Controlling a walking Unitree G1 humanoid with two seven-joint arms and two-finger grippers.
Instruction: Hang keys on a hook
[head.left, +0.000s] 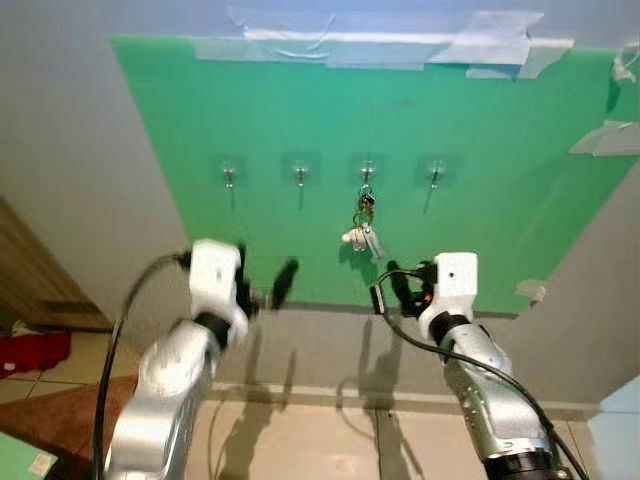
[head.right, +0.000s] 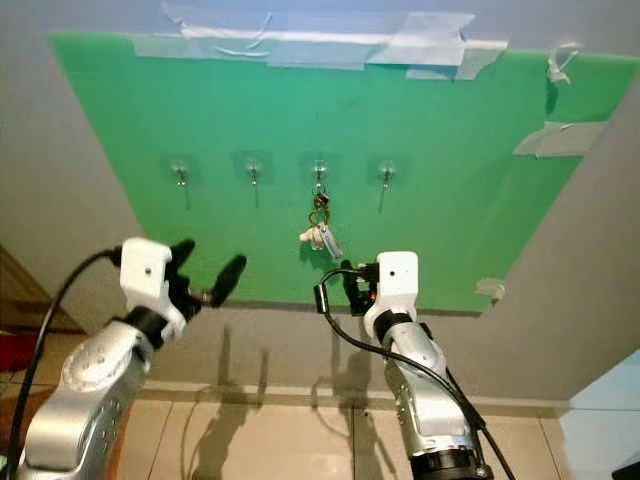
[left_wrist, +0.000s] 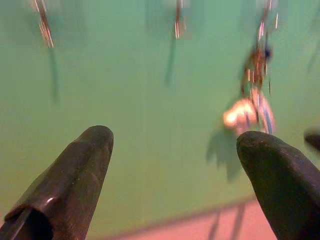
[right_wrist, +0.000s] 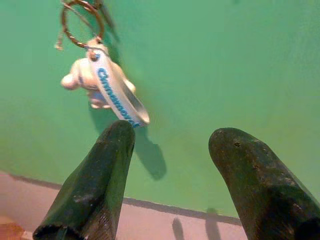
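Note:
A bunch of keys (head.left: 364, 228) with a white charm and a blue-lettered tag (right_wrist: 116, 98) hangs from the third hook (head.left: 367, 176) in a row of several hooks on the green board (head.left: 480, 200). My right gripper (head.left: 398, 285) is open just below and slightly right of the keys, apart from them. My left gripper (head.left: 262, 285) is also open, held up lower left of the keys in front of the board's bottom edge. In the left wrist view the keys (left_wrist: 250, 110) appear blurred beyond the open fingers (left_wrist: 95, 150).
The board is taped to a grey wall (head.left: 80, 150) with pale tape strips (head.left: 400, 45). The other hooks (head.left: 229, 176) are bare. A wooden panel (head.left: 30, 270) and a red item (head.left: 30, 352) lie low left. Tiled floor (head.left: 330, 440) is below.

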